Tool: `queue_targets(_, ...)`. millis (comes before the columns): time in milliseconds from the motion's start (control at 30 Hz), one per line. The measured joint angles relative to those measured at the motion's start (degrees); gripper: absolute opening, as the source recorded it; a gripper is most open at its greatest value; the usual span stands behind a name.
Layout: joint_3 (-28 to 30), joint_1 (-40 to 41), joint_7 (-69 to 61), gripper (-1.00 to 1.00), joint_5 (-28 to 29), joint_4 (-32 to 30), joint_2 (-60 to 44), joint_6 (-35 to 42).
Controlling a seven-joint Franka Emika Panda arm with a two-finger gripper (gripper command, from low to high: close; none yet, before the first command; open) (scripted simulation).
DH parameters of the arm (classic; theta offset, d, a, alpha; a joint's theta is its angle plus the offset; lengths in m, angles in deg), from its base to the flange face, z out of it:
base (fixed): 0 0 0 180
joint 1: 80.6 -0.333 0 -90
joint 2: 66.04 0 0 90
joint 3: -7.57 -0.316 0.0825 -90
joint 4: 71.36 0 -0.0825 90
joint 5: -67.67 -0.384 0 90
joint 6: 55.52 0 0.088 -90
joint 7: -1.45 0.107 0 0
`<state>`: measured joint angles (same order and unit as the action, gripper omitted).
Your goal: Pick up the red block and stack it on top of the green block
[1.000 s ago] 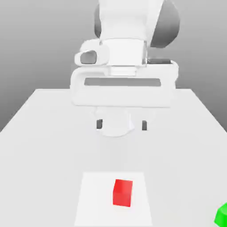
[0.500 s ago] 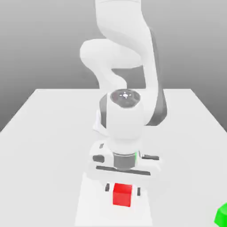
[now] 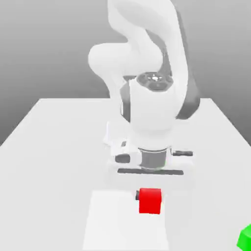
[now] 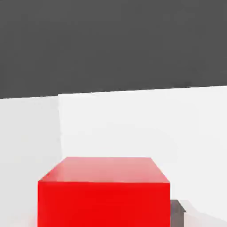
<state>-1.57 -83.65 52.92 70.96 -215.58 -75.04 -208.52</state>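
Red block (image 3: pixel 150 201) gripped snugly in the claw (image 3: pixel 149 195), jaws narrowed around it.

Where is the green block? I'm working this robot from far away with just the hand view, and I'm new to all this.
Observer: In the exterior view, the green block sits by the lower corner on that view's right, partly cut off by the picture's edge.
Operator: Is it on the white patch too?
Observer: No, it's off the white patch, with grey tabletop between them.
Operator: And where's the arm compared with my red block?
Observer: The white arm comes from behind the red block, as the exterior view sees it.
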Motion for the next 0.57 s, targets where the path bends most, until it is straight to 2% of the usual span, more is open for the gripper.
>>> queue_targets(300, -9.3, -8.02, -14.74, -1.0, 6.21, 18.71, -9.67, 10.18)
queue_targets(433, -8.14, -11.09, -14.72, -1.0, 10.1, 21.72, -16.81, 6.46)
queue_targets(467, -7.56, -11.61, -14.31, 1.0, 10.83, 21.91, -18.26, 5.24)
queue_targets(567, -7.56, -11.61, -14.31, 1.0, 10.83, 21.91, -18.26, 5.24)
